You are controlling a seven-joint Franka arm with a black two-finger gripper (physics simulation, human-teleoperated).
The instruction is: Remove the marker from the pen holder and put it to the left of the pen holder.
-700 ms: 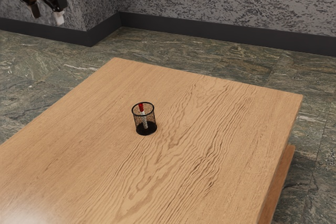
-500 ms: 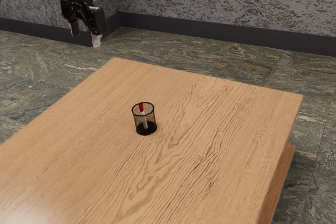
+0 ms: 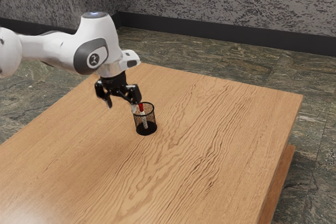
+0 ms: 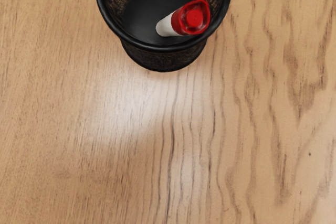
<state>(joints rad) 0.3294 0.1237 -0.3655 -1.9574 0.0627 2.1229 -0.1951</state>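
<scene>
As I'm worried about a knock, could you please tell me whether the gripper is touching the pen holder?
Cannot tell: in the exterior view, my gripper overlaps the rim of the pen holder with one fingertip, but depth there is unclear.

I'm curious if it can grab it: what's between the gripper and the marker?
In the exterior view, the pen holder's black rim lies between the gripper and the marker.

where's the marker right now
The marker is inside the black mesh pen holder, leaning toward its rim with the red end up; in the exterior view the open gripper hovers just toward that view's left.
</scene>
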